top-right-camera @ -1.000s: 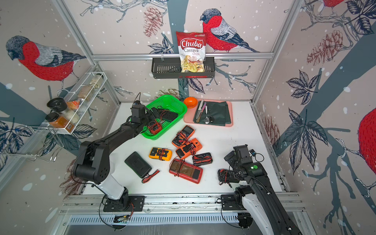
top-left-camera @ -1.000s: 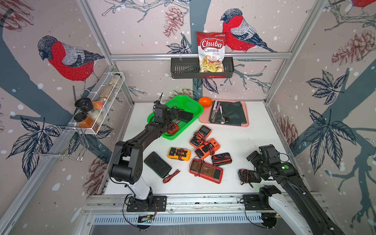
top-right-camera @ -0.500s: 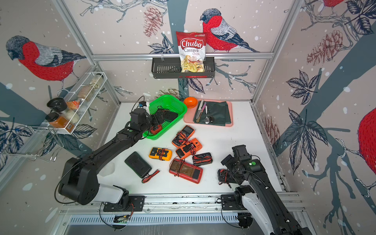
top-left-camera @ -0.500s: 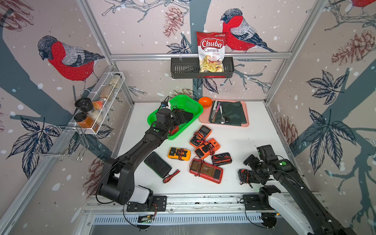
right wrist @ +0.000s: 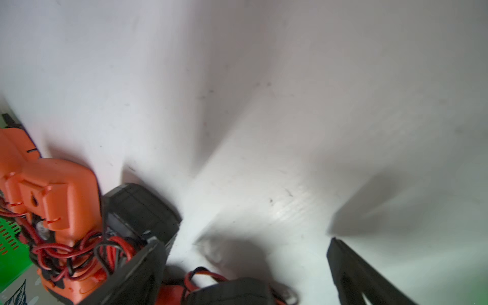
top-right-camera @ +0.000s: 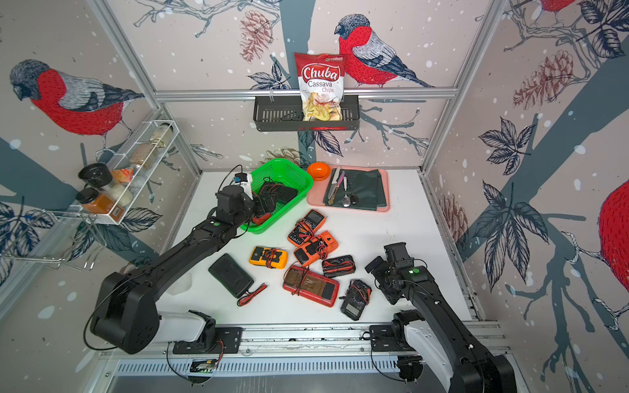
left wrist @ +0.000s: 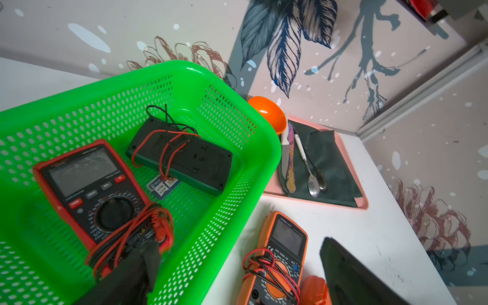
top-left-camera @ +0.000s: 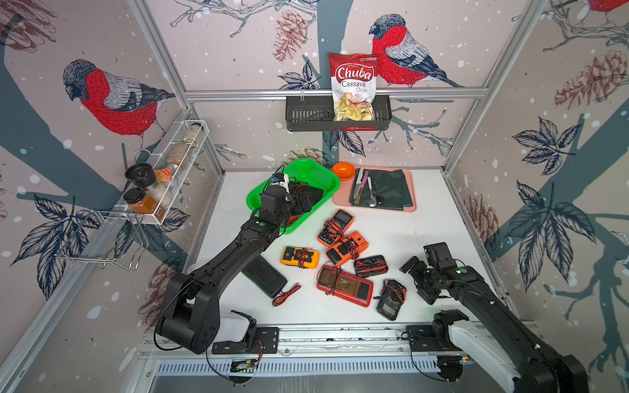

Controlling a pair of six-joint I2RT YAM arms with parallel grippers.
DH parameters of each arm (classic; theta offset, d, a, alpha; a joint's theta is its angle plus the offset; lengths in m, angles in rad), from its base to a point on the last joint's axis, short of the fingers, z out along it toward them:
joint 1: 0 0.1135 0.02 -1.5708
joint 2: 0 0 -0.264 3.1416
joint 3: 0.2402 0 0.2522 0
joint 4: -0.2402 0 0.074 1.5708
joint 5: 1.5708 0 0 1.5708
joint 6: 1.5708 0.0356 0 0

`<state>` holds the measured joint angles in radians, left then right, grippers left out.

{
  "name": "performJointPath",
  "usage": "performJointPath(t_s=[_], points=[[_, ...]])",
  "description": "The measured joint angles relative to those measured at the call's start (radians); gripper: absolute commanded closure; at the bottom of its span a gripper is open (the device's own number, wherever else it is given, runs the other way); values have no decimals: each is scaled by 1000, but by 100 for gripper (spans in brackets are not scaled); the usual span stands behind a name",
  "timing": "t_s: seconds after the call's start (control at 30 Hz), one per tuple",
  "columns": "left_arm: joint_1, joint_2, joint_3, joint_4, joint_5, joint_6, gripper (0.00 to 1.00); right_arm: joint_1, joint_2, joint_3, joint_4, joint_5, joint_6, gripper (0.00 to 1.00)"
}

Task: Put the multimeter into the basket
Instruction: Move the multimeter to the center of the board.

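The green basket (top-left-camera: 308,170) (top-right-camera: 289,168) (left wrist: 184,79) stands at the back of the table. A red-and-black multimeter (left wrist: 89,190) and a black one lying face down (left wrist: 190,161) are inside it. My left gripper (top-left-camera: 301,204) (top-right-camera: 265,206) (left wrist: 237,264) hangs open above the basket's near right rim. It holds nothing. Several more multimeters lie on the table, among them a dark one (top-left-camera: 391,299) (top-right-camera: 354,299). My right gripper (top-left-camera: 417,280) (top-right-camera: 381,280) (right wrist: 243,264) stands open and empty just right of it.
On the table lie an orange multimeter (top-left-camera: 335,223) (left wrist: 285,253), a yellow one (top-left-camera: 299,257), a large red one (top-left-camera: 343,285) and a black case (top-left-camera: 265,277). A pink tray (top-left-camera: 410,190) with cutlery and an orange bowl (top-left-camera: 343,170) stand right of the basket.
My left gripper has risen a little and slid toward the basket's near right rim. My right gripper has pushed the dark multimeter a little to the left.
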<state>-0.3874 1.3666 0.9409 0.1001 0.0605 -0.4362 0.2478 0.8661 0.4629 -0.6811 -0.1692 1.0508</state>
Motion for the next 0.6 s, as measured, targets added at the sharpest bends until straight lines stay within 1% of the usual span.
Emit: performJointPath(t_s=[0.17, 0.3, 0.37, 0.47, 0.6], points=[[-84, -3, 0, 1, 50, 71, 2, 0, 60, 121, 22, 36, -64, 1], [-180, -37, -35, -2, 32, 77, 2, 2, 77, 188, -8, 76, -118, 1], [-232, -57, -69, -2, 15, 77, 2, 21, 69, 196, -41, 107, -132, 1], [-274, -84, -127, -2, -9, 66, 2, 96, 38, 184, -98, 115, -101, 1], [-280, -126, -200, 16, -43, 29, 2, 272, -8, 146, -162, 121, 16, 1]])
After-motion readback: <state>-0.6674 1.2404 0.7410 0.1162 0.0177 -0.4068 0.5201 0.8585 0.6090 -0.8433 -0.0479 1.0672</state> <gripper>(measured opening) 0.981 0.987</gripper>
